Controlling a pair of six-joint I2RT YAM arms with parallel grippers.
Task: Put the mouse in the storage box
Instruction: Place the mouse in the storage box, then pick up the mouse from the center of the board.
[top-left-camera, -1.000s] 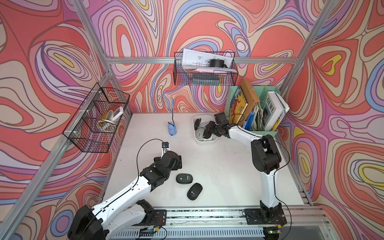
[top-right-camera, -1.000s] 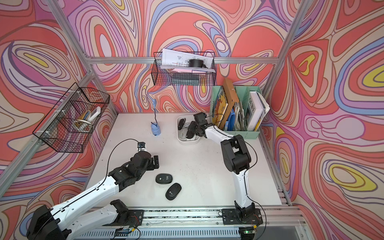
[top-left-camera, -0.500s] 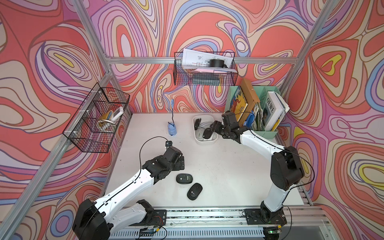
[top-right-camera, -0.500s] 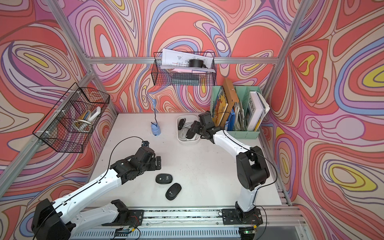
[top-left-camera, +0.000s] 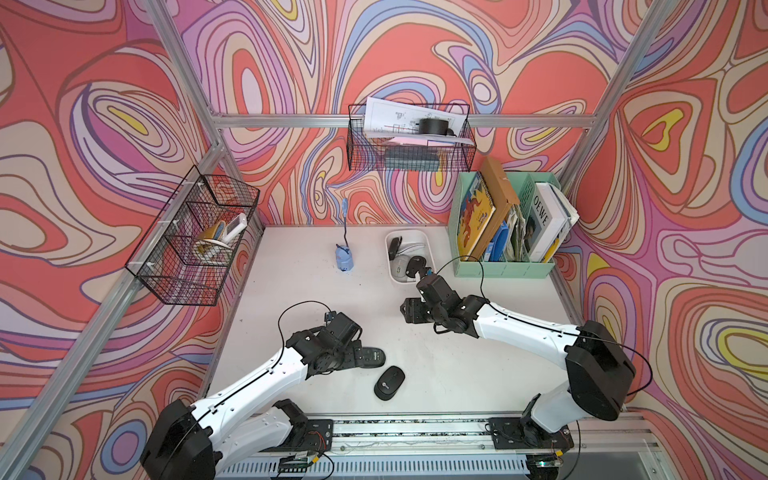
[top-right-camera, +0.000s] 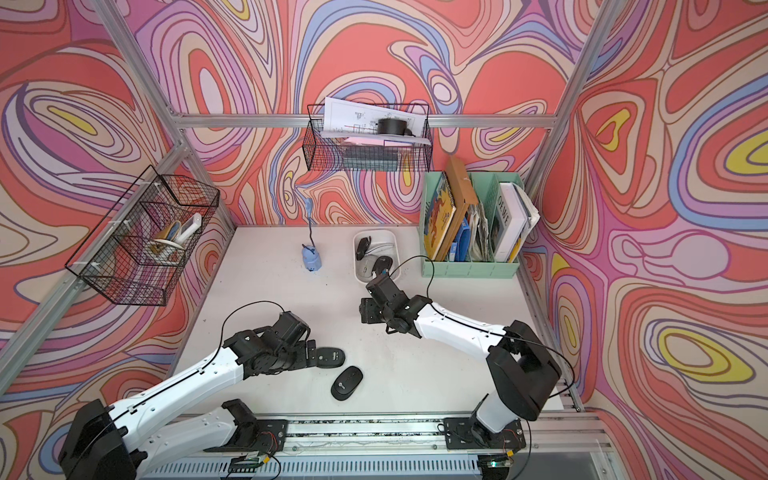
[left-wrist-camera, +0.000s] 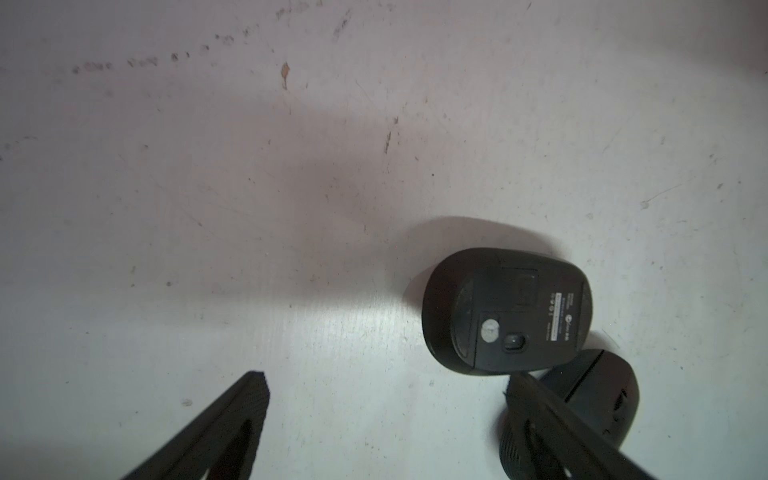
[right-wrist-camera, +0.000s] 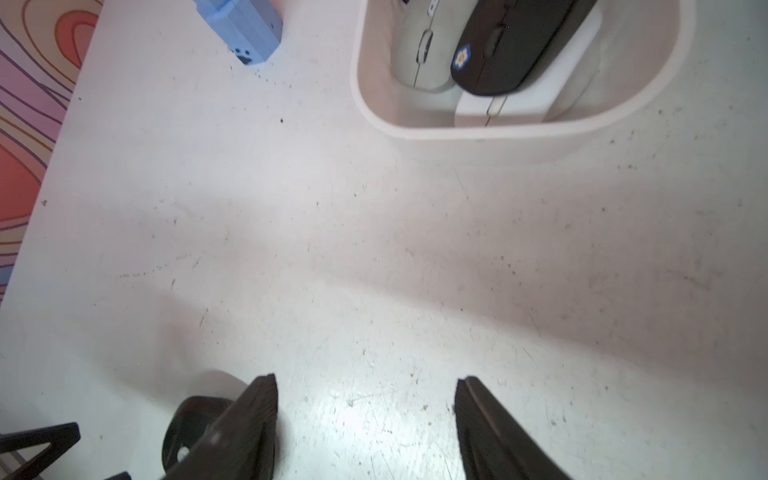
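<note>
1. In both top views: left gripper (top-left-camera: 356, 360) (top-right-camera: 311, 358) low over the table (top-left-camera: 457, 374) near the front edge, fingertips just beside an upside-down black mouse (top-left-camera: 372, 356) (top-right-camera: 330, 356). Near that, closer to the front edge, an upright black mouse (top-left-camera: 388, 382) (top-right-camera: 347, 377). Right gripper (top-left-camera: 409, 313) (top-right-camera: 368, 311) mid-table, between those two mice and the storage box (top-left-camera: 409, 233) (top-right-camera: 376, 232), holding nothing. Box at the back of the table, beside a mint-green file organizer (top-left-camera: 498, 269), with a grey mouse (top-left-camera: 399, 266) and a black mouse (top-left-camera: 417, 263) inside. Small blue object (top-left-camera: 344, 259) on the box's other side.

2. Left wrist view: left gripper (left-wrist-camera: 386, 382) spread wide, only bare table between the jaws. Upside-down black mouse (left-wrist-camera: 507, 307) on the table, ahead of one finger (left-wrist-camera: 552, 419) and outside the gap, label and switch facing up. Upright black mouse (left-wrist-camera: 594, 395) partly hidden behind that same finger.

3. Right wrist view: right gripper (right-wrist-camera: 365, 382) moderately parted, empty, over bare table. Ahead, the storage box (right-wrist-camera: 478, 133), holding the grey mouse (right-wrist-camera: 424, 50) and the black mouse (right-wrist-camera: 511, 45) with a flower sticker, the latter lying on a white mouse (right-wrist-camera: 528, 104). Blue object (right-wrist-camera: 245, 29) beside the box.
</note>
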